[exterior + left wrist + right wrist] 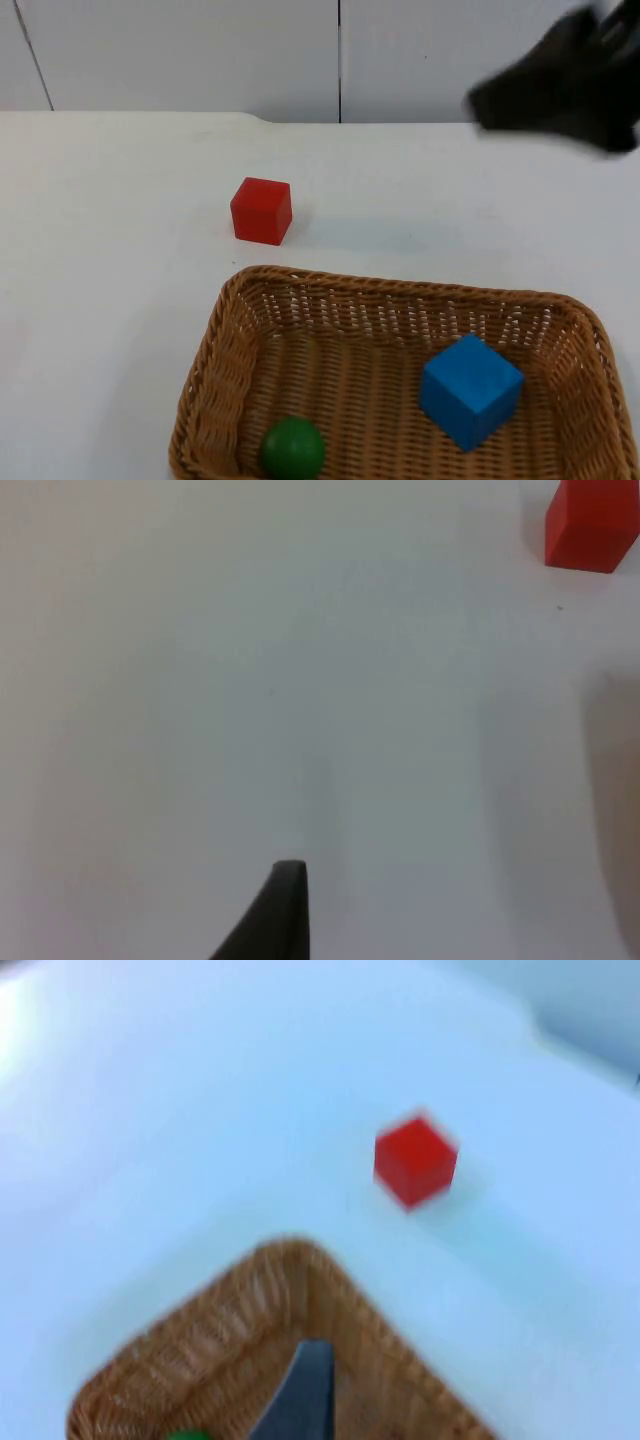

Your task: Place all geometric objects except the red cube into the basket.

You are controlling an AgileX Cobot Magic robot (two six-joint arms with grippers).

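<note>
A red cube [261, 210] rests on the white table just behind the wicker basket [230, 330]. Inside the basket lie a blue cube [470, 388] and a green ball [293, 447]. My right gripper [492, 103] is a dark blur high at the table's back right, away from every object. Its wrist view looks down on the red cube [415, 1158], the basket's corner [250, 1300] and a sliver of the green ball [185, 1434]. My left gripper [288, 885] hangs over bare table, with the red cube [590, 525] far off to one side.
The grey partition wall [340, 55] closes the table at the back. White table top [100, 300] stretches to the left of the basket and around the red cube.
</note>
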